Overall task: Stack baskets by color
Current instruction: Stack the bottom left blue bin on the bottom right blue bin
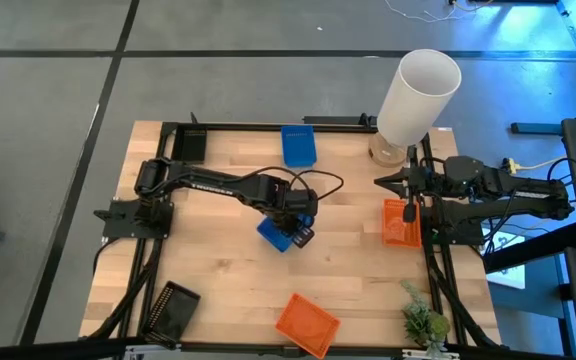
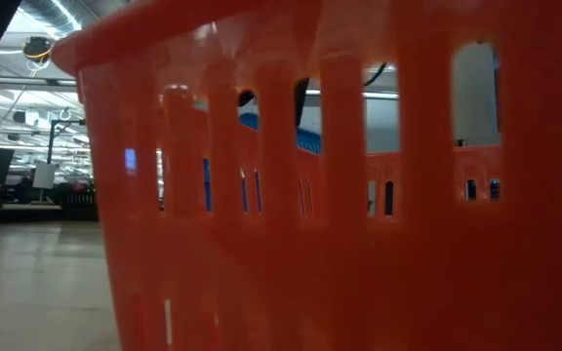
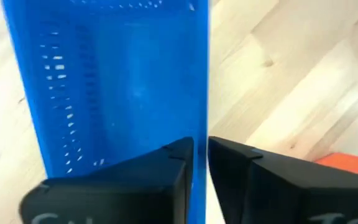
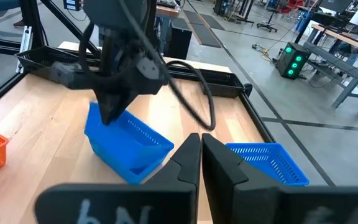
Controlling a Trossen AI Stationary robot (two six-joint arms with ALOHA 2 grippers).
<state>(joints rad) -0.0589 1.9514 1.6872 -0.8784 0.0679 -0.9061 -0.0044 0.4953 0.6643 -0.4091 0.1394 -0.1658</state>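
Blue basket [image 1: 280, 235] sits mid-table, tilted, w/ left gripper [image 3: 201, 163] on its wall: fingers [image 3: 173, 171] close together, wall edge btwn them, one inside the basket, one outside. Can't tell if they press. Right gripper [image 4: 201, 155] waits at table's right side, fingers together, holding nothing. 2nd blue basket [image 4: 269, 163] lies just beyond those fingertips; orange basket [image 1: 400, 222] close beside them.

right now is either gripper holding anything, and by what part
The left gripper pinches a blue basket by its side wall at the rim, basket tilted near the table's middle. The right gripper is shut and holds nothing.
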